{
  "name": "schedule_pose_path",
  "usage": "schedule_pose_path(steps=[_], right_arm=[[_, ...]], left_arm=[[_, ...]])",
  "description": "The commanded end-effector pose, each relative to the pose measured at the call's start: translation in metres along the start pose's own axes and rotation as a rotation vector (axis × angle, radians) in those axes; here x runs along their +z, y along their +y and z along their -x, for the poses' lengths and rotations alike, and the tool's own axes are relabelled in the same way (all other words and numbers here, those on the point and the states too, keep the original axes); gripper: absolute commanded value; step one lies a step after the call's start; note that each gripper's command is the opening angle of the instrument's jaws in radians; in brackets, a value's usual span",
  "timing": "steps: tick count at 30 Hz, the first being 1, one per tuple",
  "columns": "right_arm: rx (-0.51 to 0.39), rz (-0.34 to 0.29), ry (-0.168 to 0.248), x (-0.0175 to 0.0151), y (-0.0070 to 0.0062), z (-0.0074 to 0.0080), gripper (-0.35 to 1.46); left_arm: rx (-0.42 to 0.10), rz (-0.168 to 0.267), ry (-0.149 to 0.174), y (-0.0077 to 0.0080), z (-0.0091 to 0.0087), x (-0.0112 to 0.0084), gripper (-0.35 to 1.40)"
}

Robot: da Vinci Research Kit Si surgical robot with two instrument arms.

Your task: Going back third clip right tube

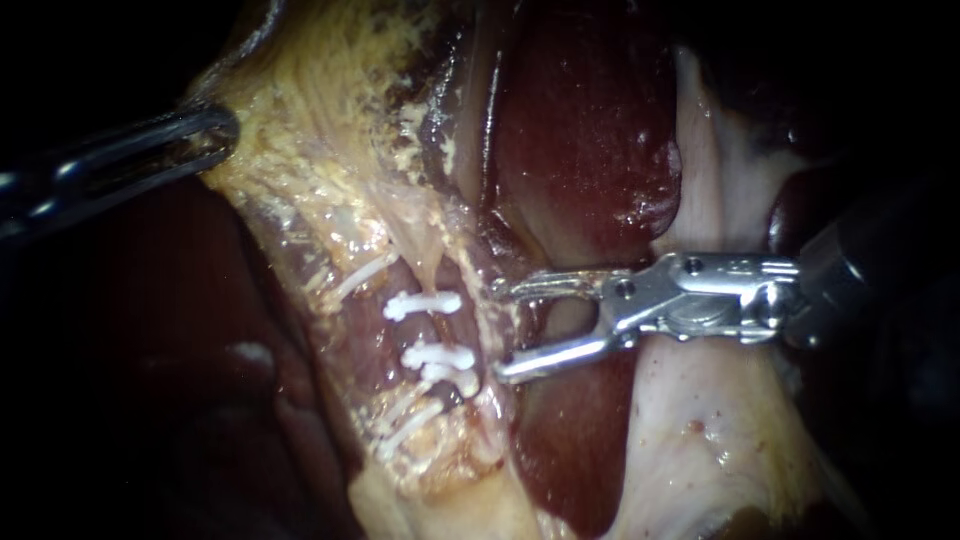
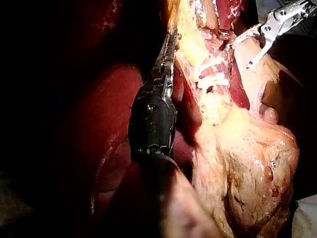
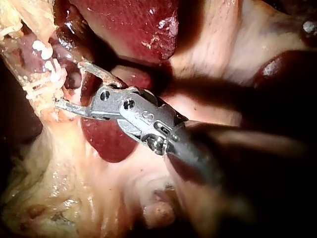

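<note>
Right instrument (image 1: 500, 331) level, tip toward clips (image 1: 437, 356)

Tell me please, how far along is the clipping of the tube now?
Done: white clips sit across the tube, three as far as I can count. In hand: the right instrument stands open and empty beside them. Left: probably only drawing it clear.

Bright light on the middle tissue (image 1: 330, 120), dark at the edges; glare on the right instrument (image 1: 500, 332) and clips (image 1: 425, 305)
</note>
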Motion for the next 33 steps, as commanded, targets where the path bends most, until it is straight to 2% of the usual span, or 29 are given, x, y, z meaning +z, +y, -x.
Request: schedule_pose_path(steps=[1,7,12,14,22,26,29,33], right_arm=[[-0.015,0.004,-0.001,-0.0007,-0.0002,-0.0003,0.60],[-0.066,0.032,0.008,-0.0038,-0.0004,-0.0034,0.60],[-0.095,0.032,0.028,-0.0043,-0.0009,-0.0046,0.60],[-0.101,0.032,0.028,-0.0041,-0.0010,-0.0048,0.60],[-0.108,0.034,0.027,-0.0038,-0.0010,-0.0046,0.60],[-0.110,0.035,0.027,-0.0034,-0.0011,-0.0044,0.60],[-0.111,0.036,0.027,-0.0031,-0.0011,-0.0042,0.60],[-0.111,0.037,0.027,-0.0031,-0.0010,-0.0042,0.60]], left_arm=[[0.000,0.000,0.000,0.0000,0.0000,0.0000,-0.35],[0.000,0.000,0.000,0.0000,0.0000,0.0001,-0.35],[0.003,0.003,-0.004,0.0001,-0.0007,0.0009,-0.35],[0.005,0.008,-0.012,0.0000,-0.0015,0.0017,-0.35],[0.029,-0.006,0.049,-0.0018,-0.0069,0.0086,-0.35],[0.033,-0.010,0.066,-0.0027,-0.0084,0.0119,-0.35],[0.034,-0.013,0.068,-0.0029,-0.0087,0.0129,-0.35],[0.035,-0.012,0.071,-0.0029,-0.0087,0.0130,-0.35]])
